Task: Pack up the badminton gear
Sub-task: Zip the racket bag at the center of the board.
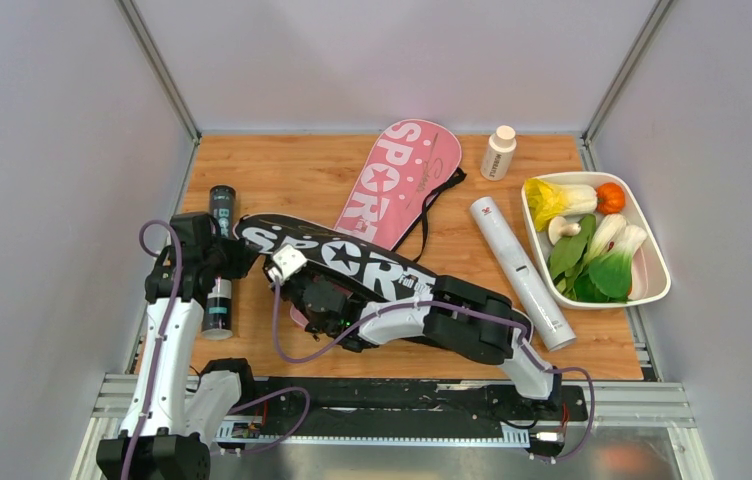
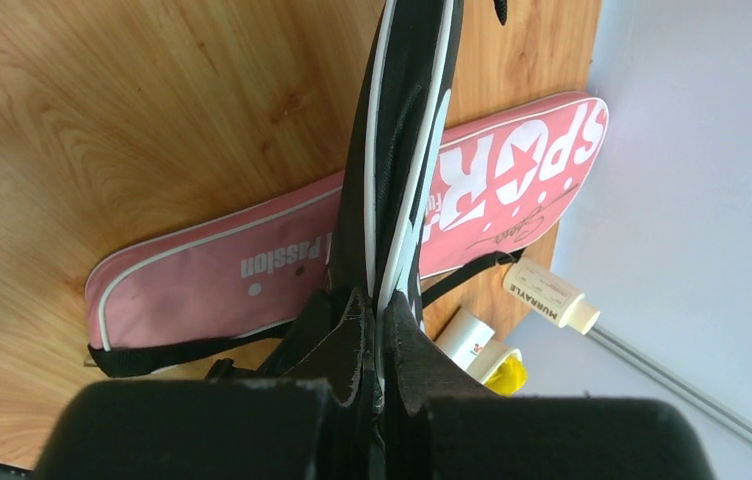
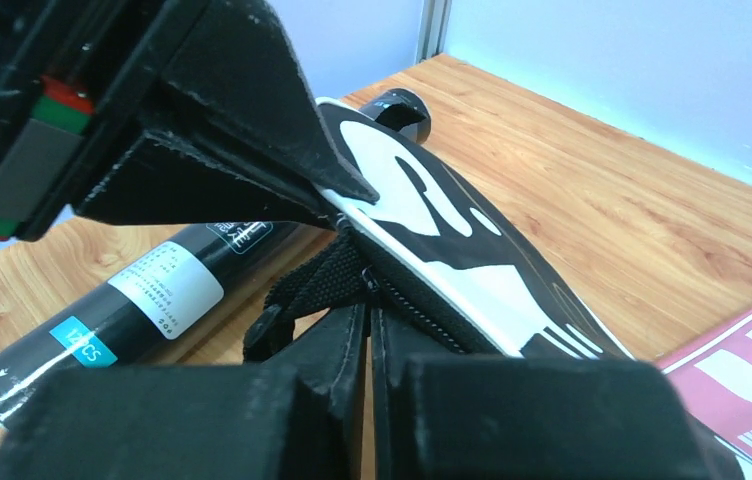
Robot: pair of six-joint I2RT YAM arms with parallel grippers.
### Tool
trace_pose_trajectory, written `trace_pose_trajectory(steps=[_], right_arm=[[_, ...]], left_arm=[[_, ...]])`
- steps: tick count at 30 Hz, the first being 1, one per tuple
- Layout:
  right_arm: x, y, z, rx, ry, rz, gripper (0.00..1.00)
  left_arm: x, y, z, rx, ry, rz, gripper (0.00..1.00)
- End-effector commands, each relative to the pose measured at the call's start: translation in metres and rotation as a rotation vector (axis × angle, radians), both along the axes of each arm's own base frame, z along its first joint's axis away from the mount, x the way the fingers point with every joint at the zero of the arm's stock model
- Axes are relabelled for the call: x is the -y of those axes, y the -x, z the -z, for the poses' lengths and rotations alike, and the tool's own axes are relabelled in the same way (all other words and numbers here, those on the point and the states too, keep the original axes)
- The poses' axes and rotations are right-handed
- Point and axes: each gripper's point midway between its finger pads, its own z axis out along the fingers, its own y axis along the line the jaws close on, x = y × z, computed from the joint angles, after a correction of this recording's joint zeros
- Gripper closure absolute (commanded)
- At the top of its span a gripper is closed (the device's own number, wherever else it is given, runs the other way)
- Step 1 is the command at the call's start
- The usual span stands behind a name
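Observation:
The black "SPORT" bag (image 1: 352, 262) lies slanted across the pink "SPORT" bag (image 1: 402, 175). My left gripper (image 1: 235, 248) is shut on the black bag's (image 2: 402, 150) white-piped edge at its left end, with the pink bag (image 2: 232, 280) beneath. My right gripper (image 1: 282, 285) reaches in from the right. In the right wrist view its jaws (image 3: 367, 308) stand almost together, pinching the zipper pull (image 3: 366, 282) on the black bag's (image 3: 432, 230) edge. A black tube (image 1: 219, 262) lies beside the left gripper. A white tube (image 1: 522, 272) lies to the right. No rackets or shuttlecocks show.
A small white bottle (image 1: 498, 152) with a beige cap stands at the back right. A white tray (image 1: 652, 262) of toy vegetables sits along the right edge. Grey walls close in on three sides. The right arm's forearm lies low across the table's front.

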Motion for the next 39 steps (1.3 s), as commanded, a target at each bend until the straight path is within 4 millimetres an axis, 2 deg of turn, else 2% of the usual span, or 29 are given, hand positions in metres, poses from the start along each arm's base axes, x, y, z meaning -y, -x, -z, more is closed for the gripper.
trace_pose_trajectory(steps=[1, 6, 14, 20, 24, 27, 30, 32, 35, 37, 39], right_arm=[[0.018, -0.032, -0.045, 0.037, -0.138, 0.151, 1.00], [0.029, -0.026, -0.042, 0.001, -0.136, 0.138, 1.00], [0.065, -0.010, -0.019, -0.058, -0.105, 0.124, 1.00], [0.083, -0.002, -0.010, -0.107, -0.067, 0.117, 1.00], [0.105, 0.006, 0.006, -0.180, -0.004, 0.132, 1.00], [0.129, 0.012, 0.023, -0.238, 0.065, 0.145, 1.00], [0.162, 0.016, 0.046, -0.313, 0.134, 0.185, 1.00], [0.190, 0.017, 0.059, -0.380, 0.151, 0.229, 1.00], [0.233, 0.019, 0.067, -0.463, 0.123, 0.314, 1.00], [0.260, 0.020, 0.074, -0.519, 0.101, 0.365, 1.00], [0.297, 0.016, 0.084, -0.592, 0.062, 0.480, 1.00]], left_arm=[[0.012, 0.023, 0.002, -0.092, 0.050, 0.045, 1.00], [0.004, 0.021, -0.002, -0.078, 0.004, 0.022, 1.00], [-0.008, 0.012, -0.014, -0.045, -0.056, -0.010, 1.00], [-0.017, 0.004, -0.017, -0.026, -0.099, -0.033, 1.00], [-0.032, -0.007, -0.022, 0.010, -0.179, -0.069, 1.00], [-0.040, -0.022, -0.035, 0.065, -0.239, -0.069, 1.00], [-0.046, -0.035, -0.050, 0.111, -0.279, -0.077, 1.00], [-0.051, -0.041, -0.060, 0.129, -0.304, -0.096, 1.00], [-0.060, -0.048, -0.074, 0.131, -0.344, -0.119, 1.00], [-0.063, -0.052, -0.076, 0.113, -0.360, -0.122, 1.00], [-0.066, -0.057, -0.077, 0.104, -0.379, -0.126, 1.00]])
